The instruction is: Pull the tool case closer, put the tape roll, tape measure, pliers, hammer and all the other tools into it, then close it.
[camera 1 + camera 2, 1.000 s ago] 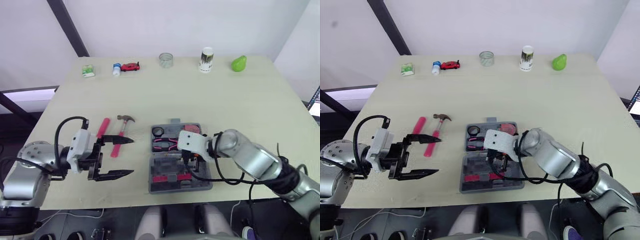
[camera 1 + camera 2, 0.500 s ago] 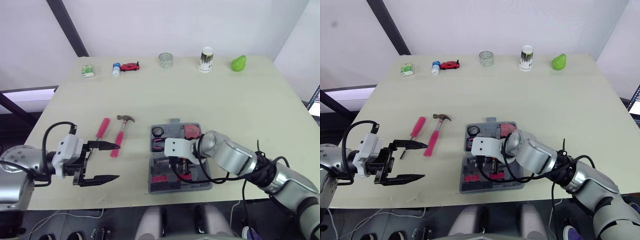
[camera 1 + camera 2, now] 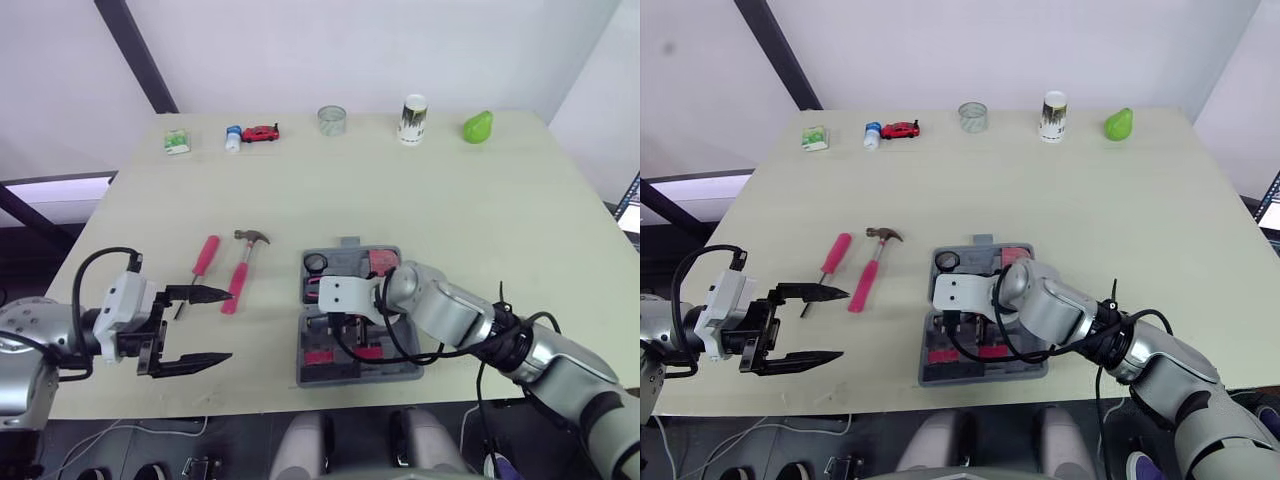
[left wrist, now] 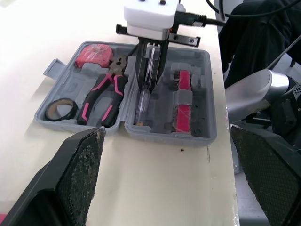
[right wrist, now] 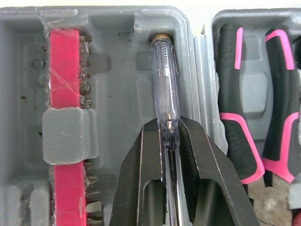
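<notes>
Near the table's [image 3: 450, 190] front edge, the tool case [image 4: 203, 75] lies open and flat. Its far half holds the tape roll [image 4: 61, 109], pliers [image 4: 106, 94] and tape measure [image 4: 94, 53]. In its near half, beside a pink bit strip [image 5: 63, 70], the right gripper [image 5: 168, 127] pinches a clear test pen [image 5: 164, 80] narrowly between its fingers. Left of the case lie the hammer [image 3: 243, 272] and a pink-handled screwdriver [image 3: 203, 262]. Nearby the left gripper [image 3: 231, 325] hovers, spread wide and holding nothing.

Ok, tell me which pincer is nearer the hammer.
Left. The left pincer hangs open just beside the hammer; the right pincer is farther off, over the tool case, shut on the tester pen.
</notes>
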